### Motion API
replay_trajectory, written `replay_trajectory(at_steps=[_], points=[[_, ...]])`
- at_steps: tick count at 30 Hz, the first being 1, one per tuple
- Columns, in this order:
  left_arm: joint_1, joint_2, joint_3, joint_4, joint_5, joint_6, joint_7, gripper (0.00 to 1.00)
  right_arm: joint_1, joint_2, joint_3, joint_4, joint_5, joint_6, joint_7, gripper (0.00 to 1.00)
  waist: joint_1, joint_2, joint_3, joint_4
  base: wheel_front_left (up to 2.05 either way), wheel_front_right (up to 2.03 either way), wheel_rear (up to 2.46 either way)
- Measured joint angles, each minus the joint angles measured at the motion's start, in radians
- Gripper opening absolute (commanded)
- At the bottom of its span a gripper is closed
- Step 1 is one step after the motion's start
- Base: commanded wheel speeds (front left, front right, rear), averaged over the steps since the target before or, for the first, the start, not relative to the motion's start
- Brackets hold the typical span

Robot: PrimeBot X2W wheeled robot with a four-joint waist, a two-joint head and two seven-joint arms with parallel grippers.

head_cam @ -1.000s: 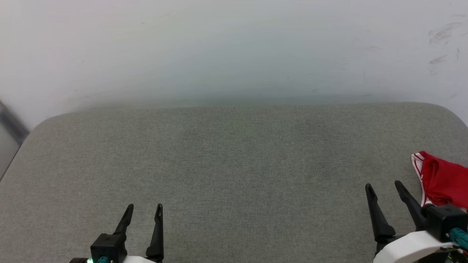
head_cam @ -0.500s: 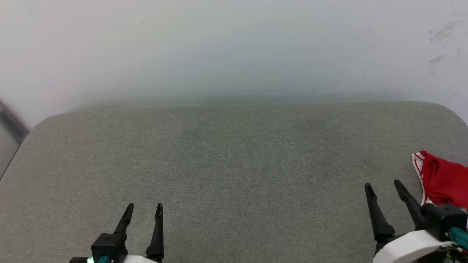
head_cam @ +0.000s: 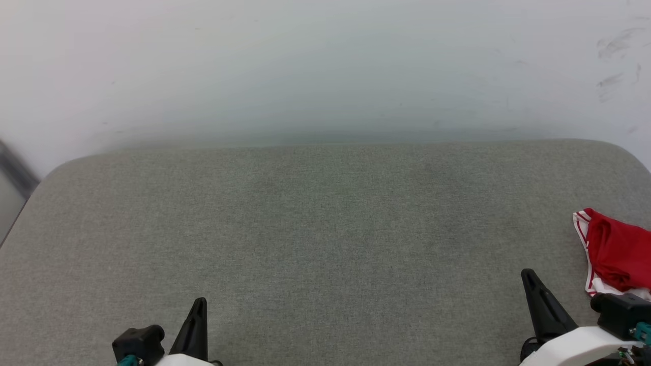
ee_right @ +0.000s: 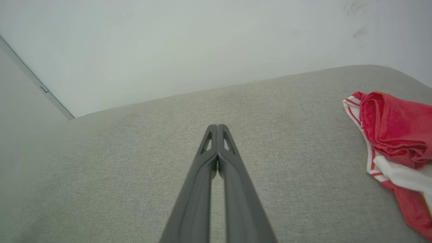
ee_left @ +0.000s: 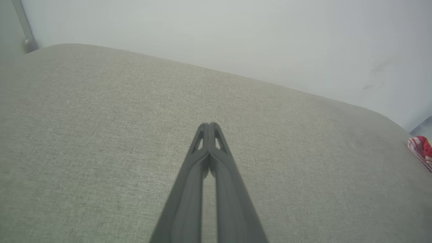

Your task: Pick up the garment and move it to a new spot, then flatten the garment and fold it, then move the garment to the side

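Observation:
The garment (head_cam: 615, 249) is a crumpled red jersey with white and red-striped trim, lying at the right edge of the grey cushion (head_cam: 325, 239). The right wrist view shows the garment (ee_right: 395, 135) to the right of my right gripper (ee_right: 217, 126), apart from it. A small corner of the garment (ee_left: 420, 152) shows at the far right of the left wrist view. My right gripper (head_cam: 529, 277) stands shut at the lower right, empty, left of the garment. My left gripper (head_cam: 199, 304) is shut at the lower left with nothing in it, its fingertips pressed together (ee_left: 209, 125).
A pale wall (head_cam: 325, 66) rises behind the cushion's far edge, scuffed at the upper right. The cushion's corners are rounded. A dark strip (head_cam: 15, 168) runs down at the far left beyond the cushion.
Both grippers went from open to shut and drew back toward the bottom of the head view. The garment has not moved.

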Motion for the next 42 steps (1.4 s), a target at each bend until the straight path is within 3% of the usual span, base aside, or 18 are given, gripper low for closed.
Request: replay_trajectory(at_steps=[19, 42], points=[[-0.050, -0.044, 0.085, 0.040, -0.277, -0.075, 0.073, 0.00, -0.056, 0.007, -0.021, 0.070, 0.320, 0.000, 0.014, 0.00, 0.0000, 0.0000, 0.010, -0.002, 0.00, 0.00, 0.00], [-0.096, -0.088, 0.171, 0.065, -0.539, -0.145, 0.145, 0.00, -0.107, 0.014, -0.040, 0.138, 0.629, 0.000, 0.026, 0.00, 0.0000, 0.0000, 0.022, -0.004, 0.00, 0.00, 0.00]])
